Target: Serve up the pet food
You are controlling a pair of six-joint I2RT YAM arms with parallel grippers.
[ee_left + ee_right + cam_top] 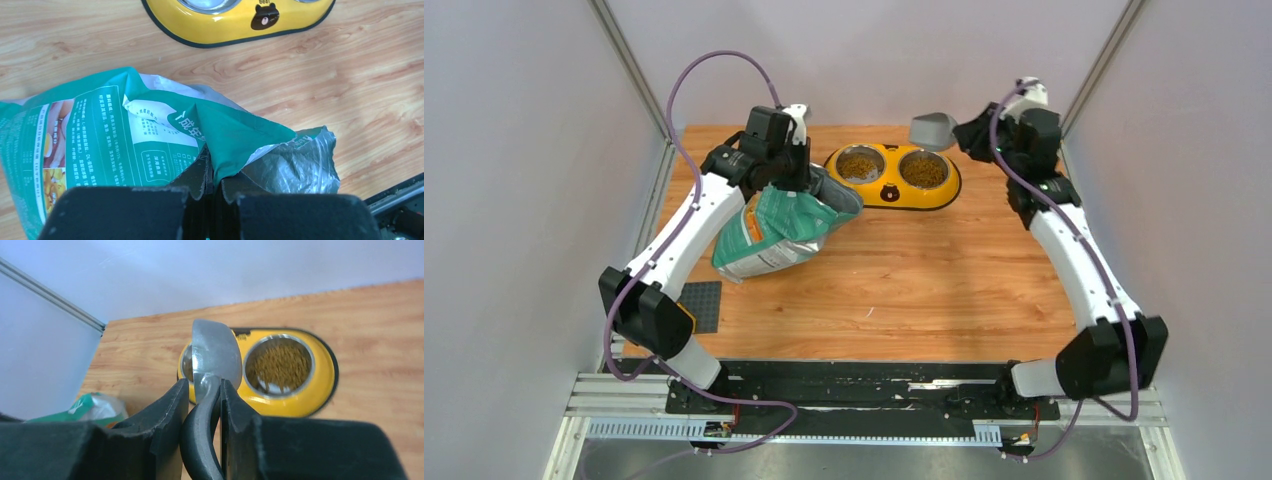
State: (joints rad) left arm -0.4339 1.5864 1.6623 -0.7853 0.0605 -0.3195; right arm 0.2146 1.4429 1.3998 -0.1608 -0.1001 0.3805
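Note:
Brown kibble (pixel 923 171) lies in both steel bowls of the yellow double feeder (pixel 890 194); one such bowl (pixel 281 365) shows in the right wrist view. The teal pouch (pixel 774 233) leans on the table, left of the feeder. My left gripper (pixel 794 185) is shut on the pouch's top edge (pixel 225 150); its open silver-lined mouth (pixel 300 165) faces right. My right gripper (pixel 969 135) is shut on the handle of the grey scoop (pixel 932 130), held above the feeder's back right. The scoop's cup (pixel 214 352) hangs over the feeder, edge-on; its inside is hidden.
A small black plate (pixel 701 305) lies at the table's near left. White walls close in the back and sides. The table's wooden top (pixel 924 290) spreads in front of the feeder. A black rail (pixel 854 385) runs along the near edge between the arm bases.

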